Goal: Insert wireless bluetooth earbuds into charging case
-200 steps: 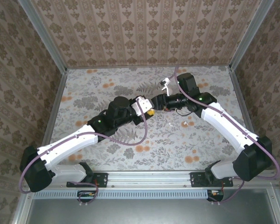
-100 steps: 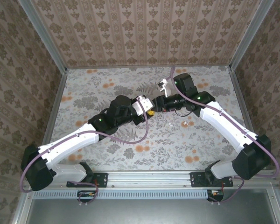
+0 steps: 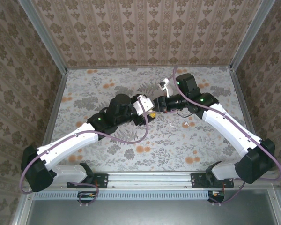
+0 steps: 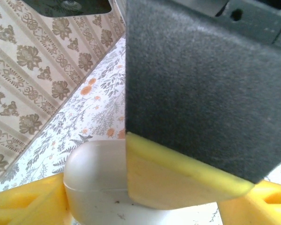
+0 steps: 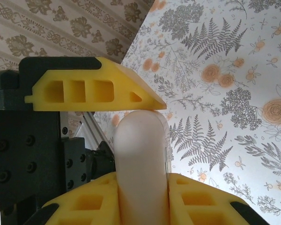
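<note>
We see the small white rounded plastic charging case [image 5: 140, 159] up off the table, in the middle, where the two arms meet. The right gripper [image 3: 159, 104] has it: its two yellow fingers [image 5: 201, 204] press on the case from both sides. In the right wrist view the case stands tall. Its long side runs up out of the fingers, and its round end points at one yellow finger of the left gripper [image 3: 151, 113], which touches its top.

The left gripper is open, not gripping.

A thin line runs across the case and its lid looks shut, so we cannot see inside.

Two tiny white earbuds [image 3: 171, 125] lie on the flowery table [image 3: 178, 147], just near and right of the grippers. They are a little apart and too small for us to tell which way they point.
</note>
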`<state>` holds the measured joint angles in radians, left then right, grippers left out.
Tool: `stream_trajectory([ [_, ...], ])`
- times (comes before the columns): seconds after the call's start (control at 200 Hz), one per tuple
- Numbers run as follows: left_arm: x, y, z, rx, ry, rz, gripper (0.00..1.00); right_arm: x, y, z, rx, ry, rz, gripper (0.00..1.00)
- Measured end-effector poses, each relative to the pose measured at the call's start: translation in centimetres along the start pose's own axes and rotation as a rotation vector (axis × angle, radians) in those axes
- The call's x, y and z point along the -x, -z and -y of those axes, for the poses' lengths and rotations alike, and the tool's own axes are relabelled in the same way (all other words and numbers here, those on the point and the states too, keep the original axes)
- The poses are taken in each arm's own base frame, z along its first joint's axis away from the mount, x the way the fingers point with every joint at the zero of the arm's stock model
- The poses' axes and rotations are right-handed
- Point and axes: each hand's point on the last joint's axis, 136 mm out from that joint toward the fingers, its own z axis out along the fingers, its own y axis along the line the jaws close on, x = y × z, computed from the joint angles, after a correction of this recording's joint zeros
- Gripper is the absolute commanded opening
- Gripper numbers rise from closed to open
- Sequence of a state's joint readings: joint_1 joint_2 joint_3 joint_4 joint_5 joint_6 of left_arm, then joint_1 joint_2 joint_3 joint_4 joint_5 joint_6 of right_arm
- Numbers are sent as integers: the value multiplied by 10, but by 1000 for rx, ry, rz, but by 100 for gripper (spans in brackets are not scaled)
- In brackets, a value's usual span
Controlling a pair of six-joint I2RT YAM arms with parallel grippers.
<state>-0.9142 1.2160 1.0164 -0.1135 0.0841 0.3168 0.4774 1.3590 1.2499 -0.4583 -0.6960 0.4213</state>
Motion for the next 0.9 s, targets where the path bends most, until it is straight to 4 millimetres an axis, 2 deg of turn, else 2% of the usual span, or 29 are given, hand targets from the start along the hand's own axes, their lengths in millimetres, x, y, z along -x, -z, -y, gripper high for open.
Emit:
stream_trajectory([
  [0.135,-5,8,-2,-63,33,4,78,1,2,4,9,15,2,23],
  [0.305,0,34,-14,-135,126,64,77,7,11,11,25,61,21,23],
  [0.465,6,56,-28,-191,230,146,75,6,16,3,93,177,10,23],
  [0.645,13,61,-10,-328,272,183,75,-8,19,-14,211,334,-28,22],
  [0.9,9,50,6,-472,329,166,71,-22,24,-29,316,460,-59,22],
])
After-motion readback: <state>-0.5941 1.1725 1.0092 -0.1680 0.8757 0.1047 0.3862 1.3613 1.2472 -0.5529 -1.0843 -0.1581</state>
